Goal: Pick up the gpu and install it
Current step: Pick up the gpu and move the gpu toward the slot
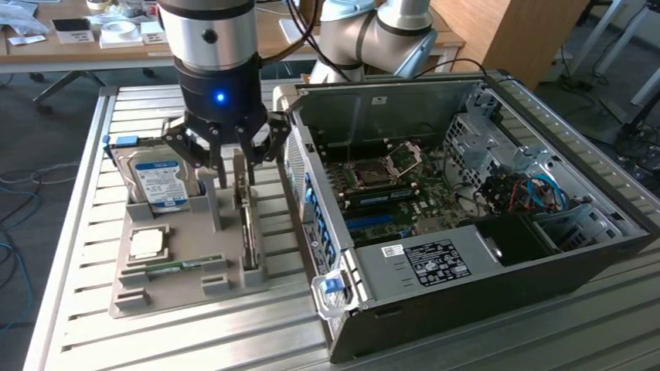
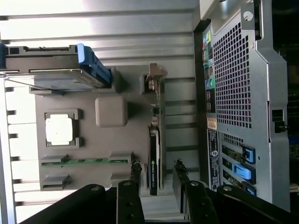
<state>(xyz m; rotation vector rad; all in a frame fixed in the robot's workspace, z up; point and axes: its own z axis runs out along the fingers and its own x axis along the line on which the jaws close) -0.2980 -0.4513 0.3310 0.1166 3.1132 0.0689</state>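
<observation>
The gpu (image 1: 249, 226) stands on its long edge in a slot of the grey holder tray (image 1: 185, 292), thin and tan-brown from above, next to the open computer case (image 1: 474, 216). My gripper (image 1: 233, 164) hangs straight down over the card's far end. In the wrist view the gpu (image 2: 154, 144) runs between my two black fingers (image 2: 135, 173), with a small gap on each side. The gripper (image 2: 157, 171) is open and straddles the card without closing on it. The case's motherboard (image 1: 387, 201) lies exposed, with blue slots near its front.
The tray also holds a silver hard drive (image 1: 160, 184) with a blue-white label, a square processor chip (image 1: 147, 243) and a green memory stick (image 1: 182, 265). The case's perforated rear wall (image 2: 236, 88) rises close beside the gpu. The slatted metal table (image 1: 124, 340) carries everything.
</observation>
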